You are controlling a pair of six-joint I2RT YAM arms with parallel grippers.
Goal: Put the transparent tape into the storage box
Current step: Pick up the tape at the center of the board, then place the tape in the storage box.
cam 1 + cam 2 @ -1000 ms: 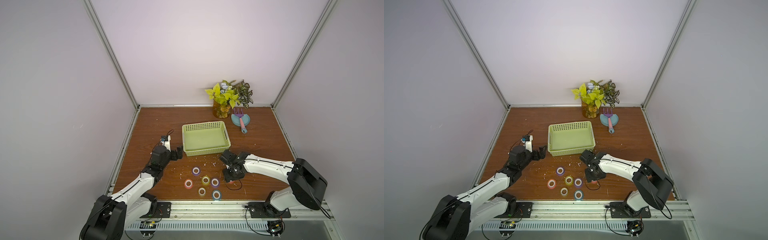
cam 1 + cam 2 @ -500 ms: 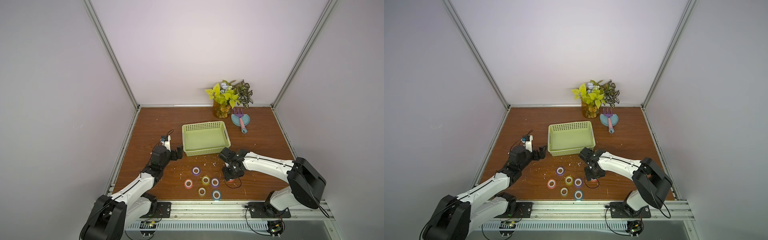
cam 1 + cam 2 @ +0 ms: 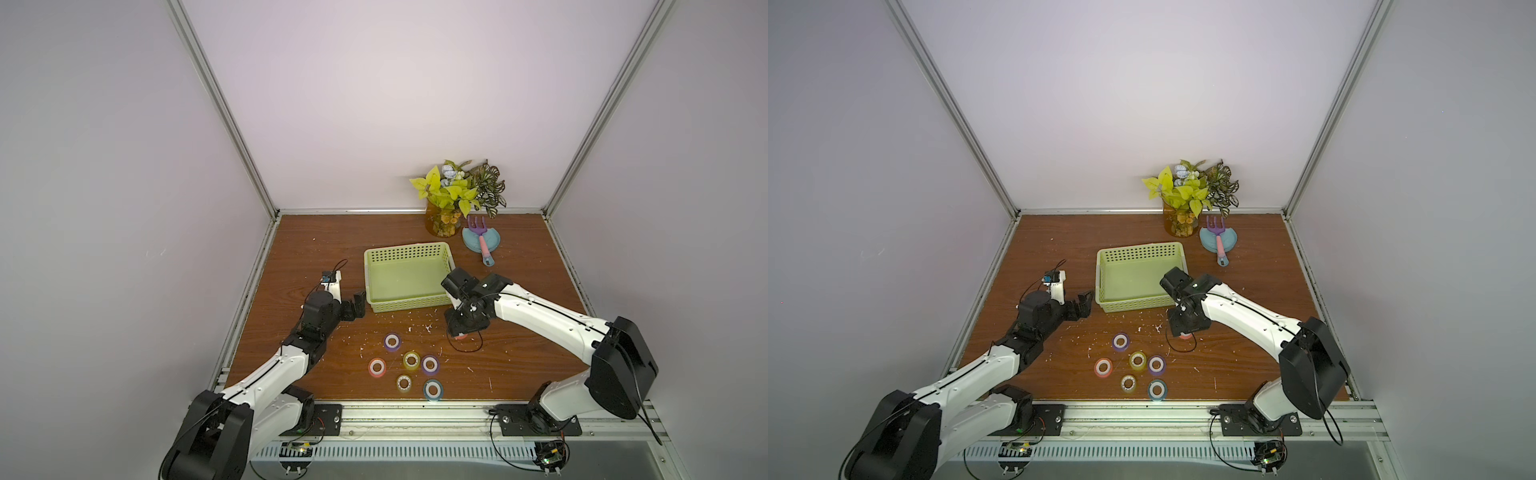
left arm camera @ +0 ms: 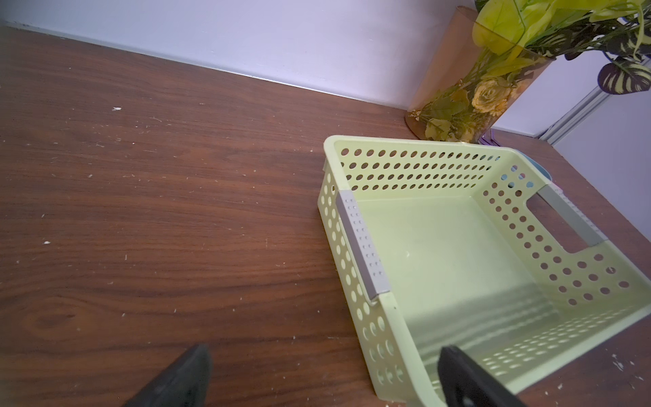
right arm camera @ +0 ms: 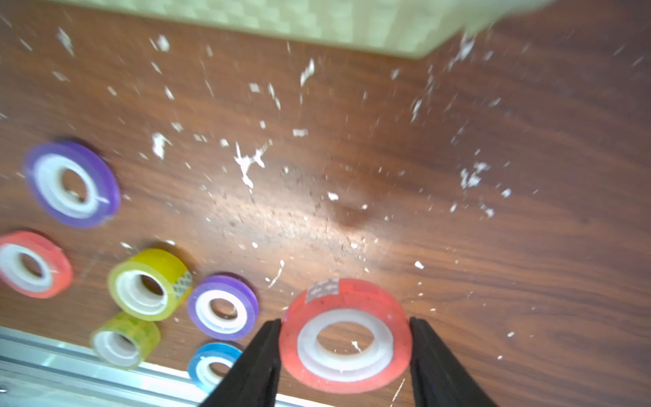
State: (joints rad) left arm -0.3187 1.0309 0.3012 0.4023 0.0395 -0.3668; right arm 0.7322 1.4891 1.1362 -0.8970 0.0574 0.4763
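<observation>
A: Zero inside the storage box (image 3: 407,251) so far?
B: Zero. Stands empty in the middle of the table (image 3: 316,249), exactly where seen a second ago.
A: Then the arms?
B: As for the left gripper (image 4: 324,348), parked just beside the box's short end, jaws spread wide, grasping nothing, no change. As for the right gripper (image 5: 345,321), clenched on the red tape roll (image 5: 352,299), one finger against each side. Swung within the last second away from the table's front edge, now close to the box's near corner on the robot's right.
A: Lifted off the wood already?
B: Yes, clear of it. Blurred wrist view, mid-carry.
A: Meaning?
B: Done with the pick, by the look of it. Remaining: up over the near wall, then release inside.
A: And the six loose rolls (image 3: 411,360)?
B: Lying flat in a cluster near the front edge, well apart from the box, not shifted at all. Plenty still to fetch.
</observation>
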